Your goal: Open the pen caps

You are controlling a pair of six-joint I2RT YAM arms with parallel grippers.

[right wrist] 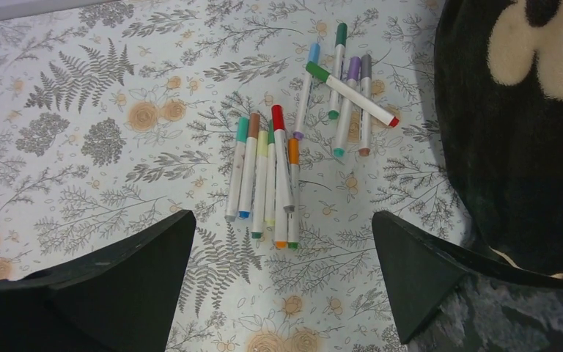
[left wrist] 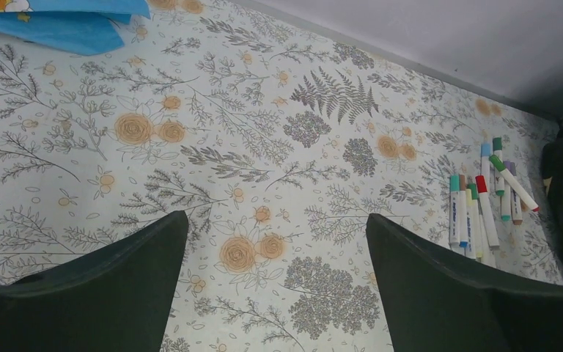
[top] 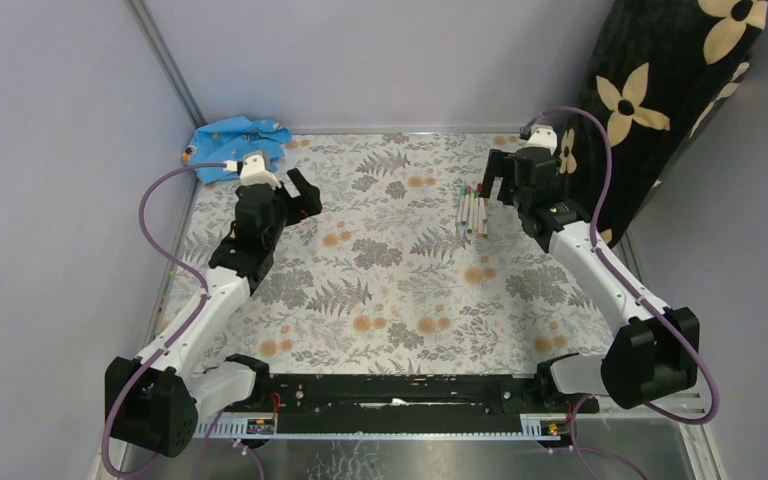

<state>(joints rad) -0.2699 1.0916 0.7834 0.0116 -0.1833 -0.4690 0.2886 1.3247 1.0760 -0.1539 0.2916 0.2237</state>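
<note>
Since the capped pens (right wrist: pixel 271 176) lie bunched near the far right edge of the table (top: pixel 390 290), my right end effector (right wrist: pixel 280 220), spread above them, might pinch two together; my left end effector (left wrist: pixel 276 218) is spread too.

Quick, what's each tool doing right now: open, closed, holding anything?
Left tool: open, holding nothing.
Right tool: open, holding nothing; the thin white-barrelled marker pens lie on the table in front of it.
</note>
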